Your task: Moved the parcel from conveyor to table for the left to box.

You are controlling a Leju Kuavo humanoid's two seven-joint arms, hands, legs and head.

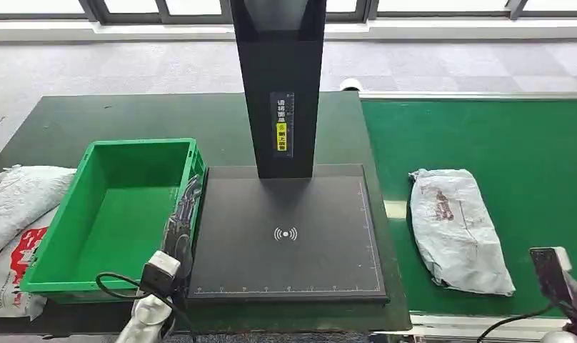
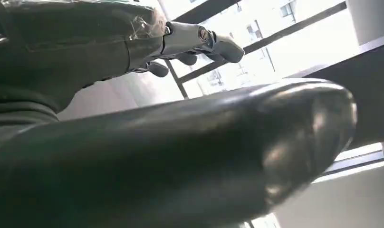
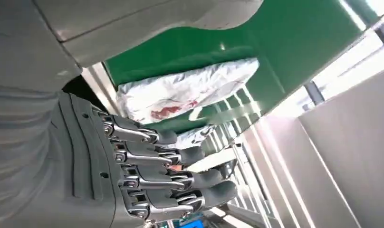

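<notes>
Head view: grey parcel [image 1: 458,229] lying flat on the green conveyor [image 1: 514,143], right of the black scanner platform [image 1: 289,236]; green box [image 1: 121,214] on the table [image 1: 71,121]; left hand [image 1: 182,221] over the box's rim.

Left wrist view: left hand's fingers [image 2: 218,45] seemingly extended, holding nothing.

Right wrist view: right hand [image 3: 147,175] released, fingers straight, apart from the parcel [image 3: 180,90].
</notes>
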